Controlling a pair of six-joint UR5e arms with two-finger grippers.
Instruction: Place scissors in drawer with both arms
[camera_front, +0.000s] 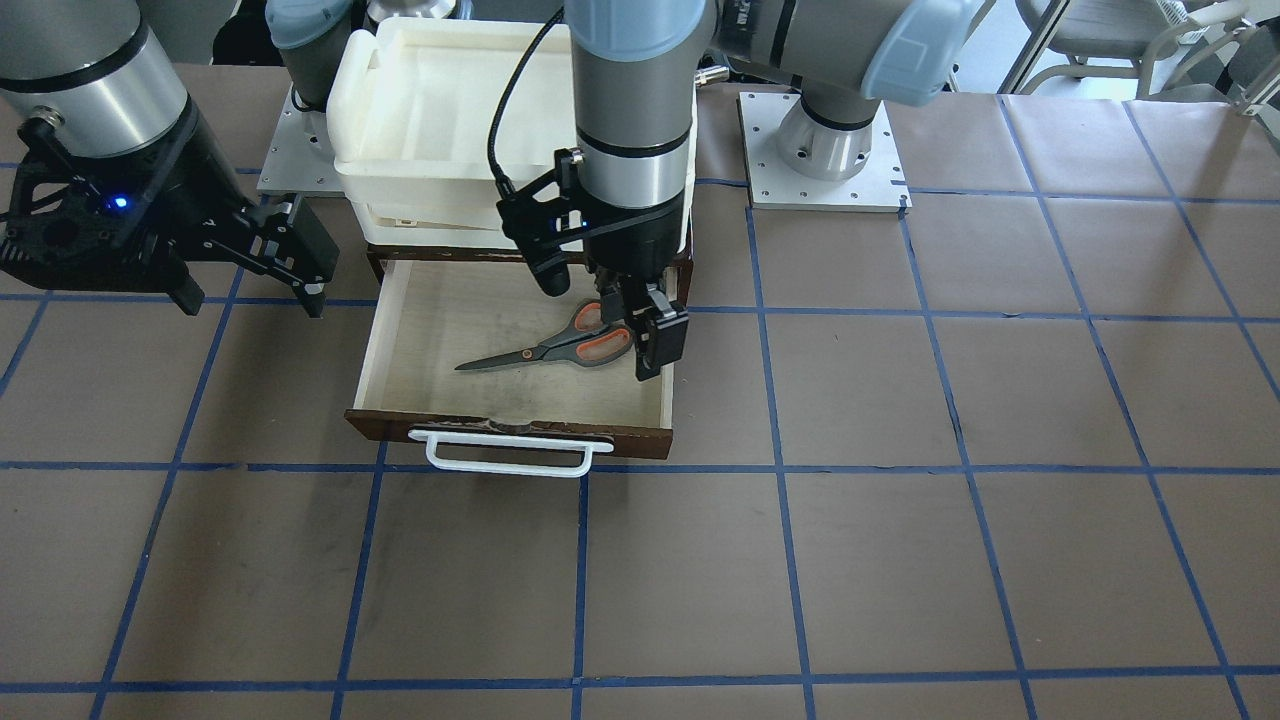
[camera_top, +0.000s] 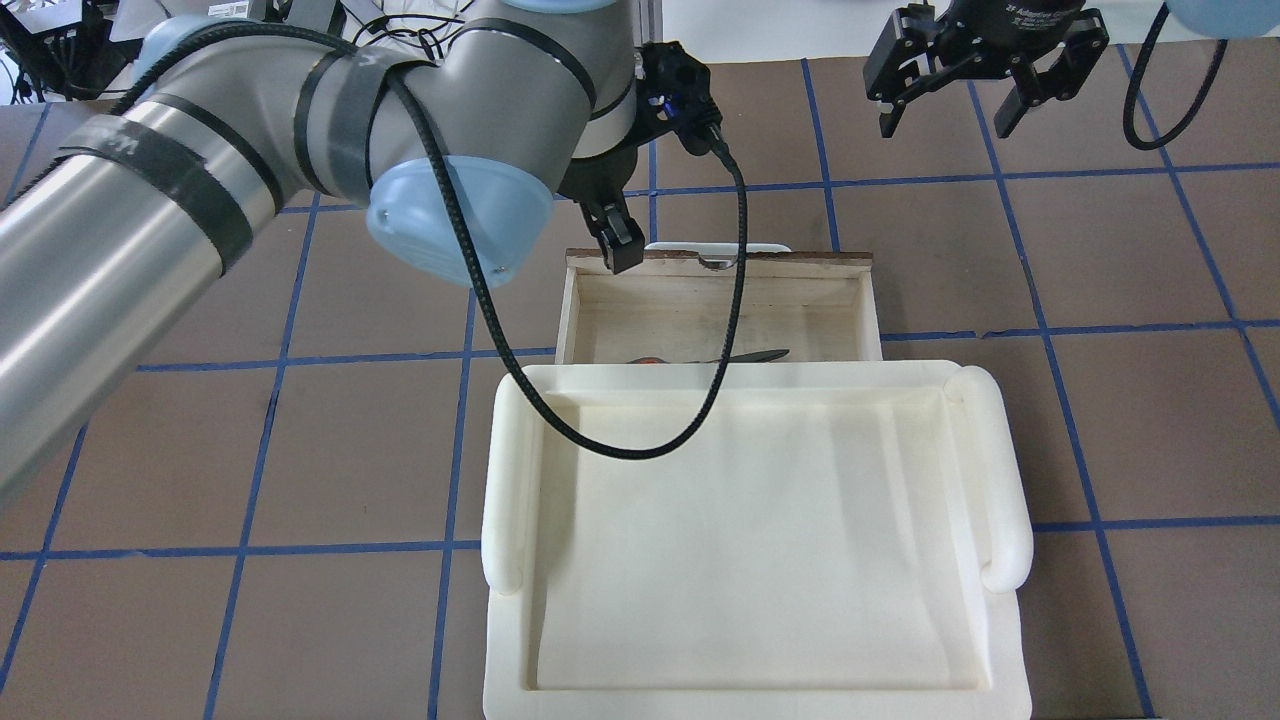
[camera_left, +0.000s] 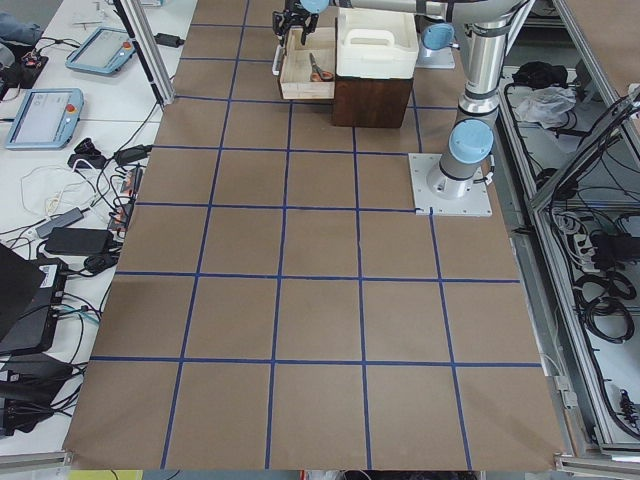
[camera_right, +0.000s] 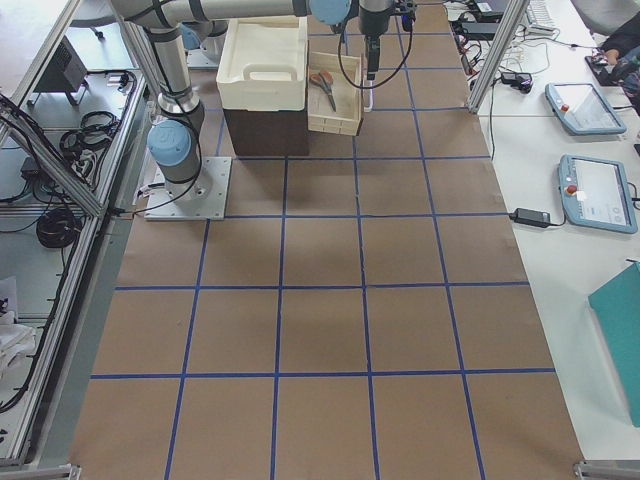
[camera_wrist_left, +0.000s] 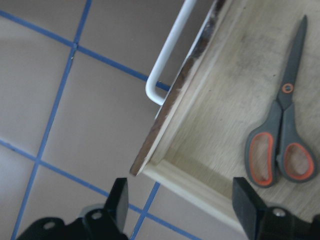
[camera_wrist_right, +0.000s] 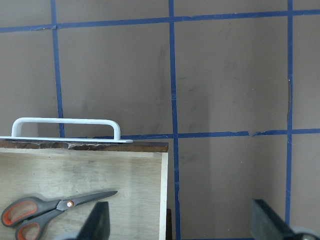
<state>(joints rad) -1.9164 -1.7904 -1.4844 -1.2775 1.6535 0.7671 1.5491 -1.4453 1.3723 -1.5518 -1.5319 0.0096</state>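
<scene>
The scissors (camera_front: 570, 345) lie flat inside the open drawer (camera_front: 510, 425), blades pointing toward the view's left. They also show in the left wrist view (camera_wrist_left: 280, 145) and in the right wrist view (camera_wrist_right: 50, 210). The drawer has a white handle (camera_front: 510, 455) on its front. My left gripper (camera_front: 640, 330) hangs open and empty over the drawer's side wall next to the scissors' handles; its fingers (camera_wrist_left: 117, 200) straddle that wall. My right gripper (camera_front: 250, 260) is open and empty, off to the drawer's other side, above the table; it also shows in the overhead view (camera_top: 985, 80).
A white foam tray (camera_top: 740, 375) sits on top of the dark cabinet (camera_left: 370, 100) that the drawer slides out of. The left arm's black cable (camera_top: 640, 450) loops over the tray. The table is brown with blue grid tape. Both arm bases stand toward the back, on either side of the cabinet.
</scene>
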